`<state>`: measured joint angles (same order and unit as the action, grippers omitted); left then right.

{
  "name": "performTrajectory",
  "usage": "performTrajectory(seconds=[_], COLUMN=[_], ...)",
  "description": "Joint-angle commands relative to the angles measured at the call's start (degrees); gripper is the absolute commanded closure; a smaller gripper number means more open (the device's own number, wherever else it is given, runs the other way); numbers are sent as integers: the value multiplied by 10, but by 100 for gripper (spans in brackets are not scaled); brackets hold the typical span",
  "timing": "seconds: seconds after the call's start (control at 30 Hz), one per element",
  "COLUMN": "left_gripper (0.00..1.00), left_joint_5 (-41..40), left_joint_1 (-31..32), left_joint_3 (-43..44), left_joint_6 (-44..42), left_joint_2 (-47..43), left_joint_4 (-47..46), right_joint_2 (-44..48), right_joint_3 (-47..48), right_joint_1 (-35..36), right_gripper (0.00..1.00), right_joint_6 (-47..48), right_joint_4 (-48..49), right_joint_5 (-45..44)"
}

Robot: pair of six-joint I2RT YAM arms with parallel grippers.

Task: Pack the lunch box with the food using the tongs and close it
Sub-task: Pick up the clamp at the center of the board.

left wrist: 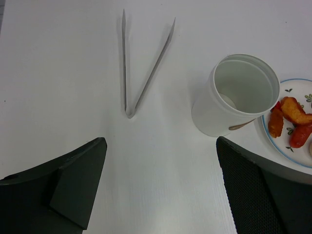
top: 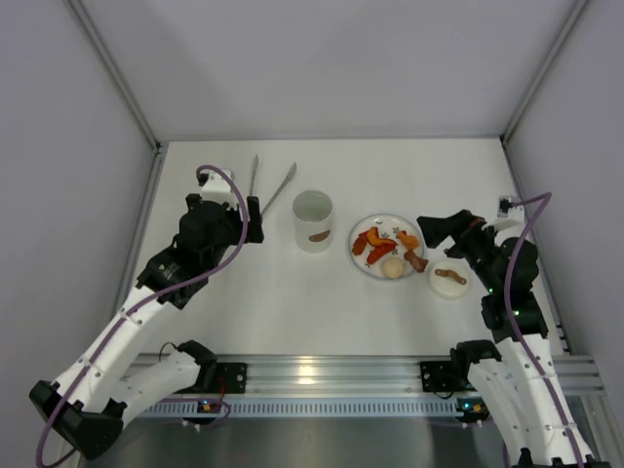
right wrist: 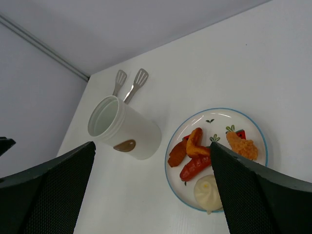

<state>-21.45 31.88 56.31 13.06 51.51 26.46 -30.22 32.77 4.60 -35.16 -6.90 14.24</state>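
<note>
Left fingers (left wrist: 68,190) spread, empty, arm stretched near tongs (left wrist: 129,113); right fingers (right wrist: 48,190) spread, empty, arm bent near plate (right wrist: 243,119).

Even, diffuse overhead light rendered the white tabletop (top: 292,302) bright and almost featureless in all three views. Shadows were faint and soft-edged, as beneath the lunch box (left wrist: 219,117). A patch of glare lay on the metal rail (top: 370,375) at the near edge. In the wrist views the dark fingers (left wrist: 73,185) appeared underexposed and slightly soft, while the tongs (left wrist: 146,83) were sharp.
</note>
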Motion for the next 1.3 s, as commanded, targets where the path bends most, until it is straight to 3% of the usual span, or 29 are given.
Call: performTrajectory(seconds=[0.0, 0.87, 1.0, 1.1, 1.27], left_gripper=[1, 1, 1, 1, 1], left_joint_5=[4, 29, -15, -59, 21], left_joint_1=[1, 1, -3, -10, -76], left_joint_3=[-3, 10, 59, 140, 237], left_joint_6=[-9, 3, 42, 45, 39], left_joint_2=[-4, 31, 89, 192, 355], left_joint_4=[-38, -26, -4, 23, 14], right_joint_2=[3, -21, -24, -24, -27], right_joint_3=[28, 59, 56, 55, 56], right_joint_1=[-9, -9, -9, -10, -9], right_gripper=[1, 1, 0, 1, 1], right_joint_6=[3, 26, 34, 29, 19], right_joint_4=[10, -69, -75, -71, -67], right_joint_5=[-1, -54, -54, -52, -35])
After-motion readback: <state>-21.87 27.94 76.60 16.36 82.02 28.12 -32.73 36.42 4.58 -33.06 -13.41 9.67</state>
